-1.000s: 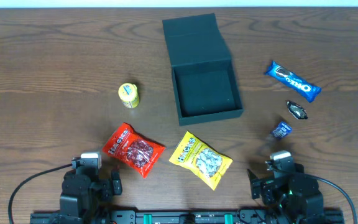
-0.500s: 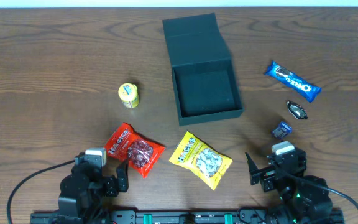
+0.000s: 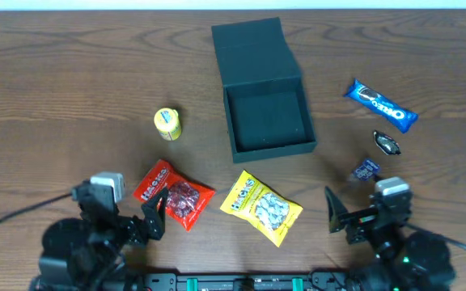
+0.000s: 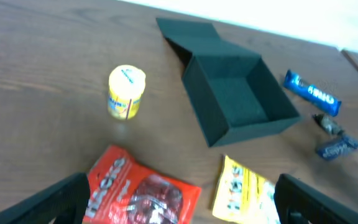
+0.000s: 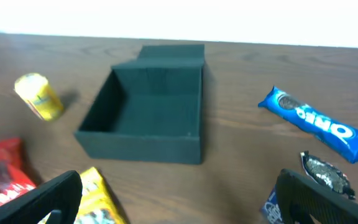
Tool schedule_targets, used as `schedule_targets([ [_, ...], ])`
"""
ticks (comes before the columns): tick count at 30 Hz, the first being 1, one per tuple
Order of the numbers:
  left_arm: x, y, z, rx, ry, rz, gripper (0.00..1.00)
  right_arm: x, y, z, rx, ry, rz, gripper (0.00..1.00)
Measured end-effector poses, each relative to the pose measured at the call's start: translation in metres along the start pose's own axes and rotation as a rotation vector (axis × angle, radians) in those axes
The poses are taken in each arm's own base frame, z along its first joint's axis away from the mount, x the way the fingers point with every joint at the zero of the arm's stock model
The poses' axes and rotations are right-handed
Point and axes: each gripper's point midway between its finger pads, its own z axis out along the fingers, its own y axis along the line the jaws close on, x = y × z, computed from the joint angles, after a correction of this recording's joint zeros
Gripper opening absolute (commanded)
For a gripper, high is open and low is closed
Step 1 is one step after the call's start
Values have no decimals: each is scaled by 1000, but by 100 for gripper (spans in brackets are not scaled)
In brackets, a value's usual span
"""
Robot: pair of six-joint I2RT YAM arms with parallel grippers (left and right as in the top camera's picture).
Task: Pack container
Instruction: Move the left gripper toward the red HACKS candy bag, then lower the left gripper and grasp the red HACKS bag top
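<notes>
I've got left fingers (image 4: 55, 199) and right fingers (image 5: 48, 199) both spread wide, empty, near side of the container (image 3: 272, 149). It's open, nothing inside. Outside it: red packet (image 3: 172, 194), yellow packet (image 3: 260, 207), yellow tub (image 3: 167, 123), Oreo bar (image 3: 381, 105), small sweets (image 3: 387, 143). I'd say packing not started

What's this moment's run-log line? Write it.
container: lid open, empty | left gripper: open, empty | right gripper: open, empty

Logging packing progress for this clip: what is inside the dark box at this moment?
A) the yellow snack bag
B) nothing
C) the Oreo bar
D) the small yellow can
B: the container stands open, and its floor is bare in the overhead and both wrist views.
</notes>
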Motion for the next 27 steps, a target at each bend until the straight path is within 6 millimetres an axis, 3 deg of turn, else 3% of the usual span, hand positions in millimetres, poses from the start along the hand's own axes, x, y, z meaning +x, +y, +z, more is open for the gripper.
schedule_targets([
  [3, -14, -5, -3, -17, 62, 7, 95, -15, 2, -12, 16, 106, 46, 99],
  [7, -23, -9, -4, -23, 123, -1, 95, -11, 3, -22, 55, 361, 72, 99],
  [11, 4, -4, -9, -60, 303, -40, 95, -6, 6, -22, 69, 569, 88, 99],
  [15, 17, -1, -3, -77, 392, -62, 95, 2, 8, -9, 68, 658, 97, 99],
  [19, 31, -15, -8, 2, 471, -98, 95, 13, 7, 1, 84, 744, 103, 99],
  [27, 20, -25, 4, 40, 454, -223, 95, 15, 4, 8, 89, 767, 71, 99],
])
